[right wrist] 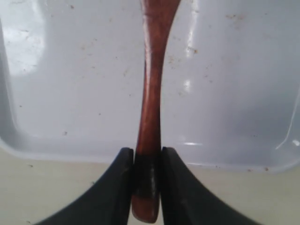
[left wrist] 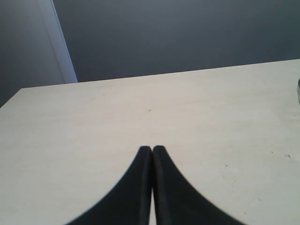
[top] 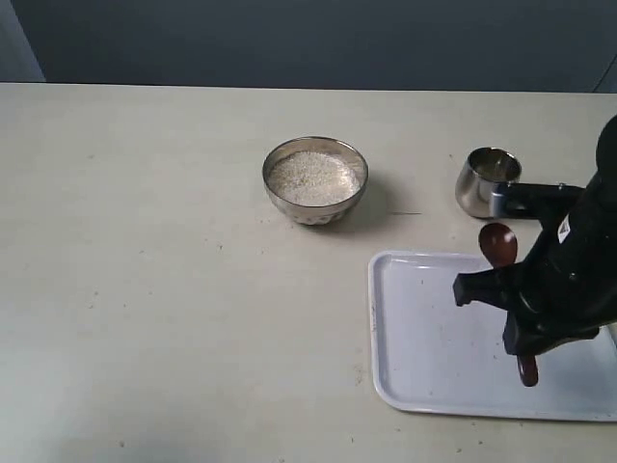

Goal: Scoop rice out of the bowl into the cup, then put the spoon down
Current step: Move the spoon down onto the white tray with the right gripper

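Note:
The steel bowl (top: 315,179) stands mid-table, filled with white rice (top: 312,177). The small steel cup (top: 488,180) stands to its right, beyond the tray. My right gripper (right wrist: 147,154) is shut on the handle of the reddish-brown wooden spoon (right wrist: 151,93) near its end, over the tray's near edge. From outside, the spoon's oval head (top: 497,243) shows above the tray's far edge and the handle tip (top: 527,370) pokes out below the right arm (top: 559,280). My left gripper (left wrist: 152,149) is shut on nothing above bare table, outside the exterior view.
A white rectangular tray (top: 434,338) lies at the front right of the table, its surface speckled (right wrist: 84,84). The beige tabletop (top: 145,270) stretches to the left of the bowl. A dark wall runs behind the table's far edge.

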`<action>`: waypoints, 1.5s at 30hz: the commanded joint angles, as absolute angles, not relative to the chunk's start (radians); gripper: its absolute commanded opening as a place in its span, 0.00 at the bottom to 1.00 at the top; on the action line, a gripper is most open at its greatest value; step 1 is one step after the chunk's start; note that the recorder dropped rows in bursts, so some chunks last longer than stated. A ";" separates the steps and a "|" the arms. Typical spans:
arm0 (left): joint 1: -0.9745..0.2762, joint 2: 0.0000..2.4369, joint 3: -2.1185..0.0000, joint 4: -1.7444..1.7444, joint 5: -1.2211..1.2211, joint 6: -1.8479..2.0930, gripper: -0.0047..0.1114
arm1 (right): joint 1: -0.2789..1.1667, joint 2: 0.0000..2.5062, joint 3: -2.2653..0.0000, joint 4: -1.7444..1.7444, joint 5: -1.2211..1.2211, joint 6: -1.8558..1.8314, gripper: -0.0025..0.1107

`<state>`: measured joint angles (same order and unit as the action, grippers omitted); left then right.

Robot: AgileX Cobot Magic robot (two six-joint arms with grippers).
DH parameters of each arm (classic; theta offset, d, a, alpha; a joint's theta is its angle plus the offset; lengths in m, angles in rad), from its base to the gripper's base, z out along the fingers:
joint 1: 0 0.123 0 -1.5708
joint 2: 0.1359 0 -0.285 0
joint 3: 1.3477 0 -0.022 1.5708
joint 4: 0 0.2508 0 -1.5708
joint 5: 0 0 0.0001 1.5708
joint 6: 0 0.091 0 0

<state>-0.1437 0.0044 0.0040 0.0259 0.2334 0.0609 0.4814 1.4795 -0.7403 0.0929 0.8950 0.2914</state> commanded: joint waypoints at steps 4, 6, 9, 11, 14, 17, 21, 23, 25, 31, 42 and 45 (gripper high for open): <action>-0.152 0.000 0.000 0.024 0.232 0.054 0.04 | 0.480 1.557 -0.730 0.105 0.859 0.296 0.01; -0.152 0.000 0.000 0.024 0.232 0.054 0.04 | 0.480 1.588 -0.730 0.105 0.857 0.296 0.01; -0.152 0.000 0.000 0.024 0.232 0.054 0.04 | 0.480 1.625 -0.730 0.107 0.842 0.296 0.01; -0.152 0.000 0.000 0.024 0.232 0.054 0.04 | 0.480 1.647 -0.730 0.107 0.833 0.296 0.01; -0.152 0.000 0.000 0.024 0.232 0.054 0.04 | 0.480 1.675 -0.730 0.107 0.824 0.296 0.01; -0.152 0.000 0.000 0.024 0.232 0.054 0.04 | 0.480 1.694 -0.730 0.107 0.812 0.296 0.01; -0.152 0.000 0.000 0.024 0.232 0.054 0.04 | 0.480 1.716 -0.730 0.107 0.808 0.296 0.01; -0.152 0.000 0.000 0.024 0.232 0.054 0.04 | 0.480 1.726 -0.730 0.107 0.805 0.296 0.01; -0.152 0.000 0.000 0.024 0.232 0.054 0.04 | 0.480 1.732 -0.730 0.122 0.799 0.296 0.01; -0.152 0.000 0.000 0.024 0.232 0.054 0.04 | 0.480 1.738 -0.730 0.126 0.798 0.296 0.11; -0.152 0.000 0.000 0.024 0.232 0.054 0.04 | 0.480 1.738 -0.730 0.126 0.804 0.296 0.34; -0.152 0.000 0.000 0.024 0.232 0.054 0.04 | 0.480 1.738 -0.730 0.123 0.804 0.296 0.39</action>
<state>-0.1437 0.0044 0.0040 0.0259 0.2334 0.0609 0.4814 1.7382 -0.7334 0.1262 0.8075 0.2951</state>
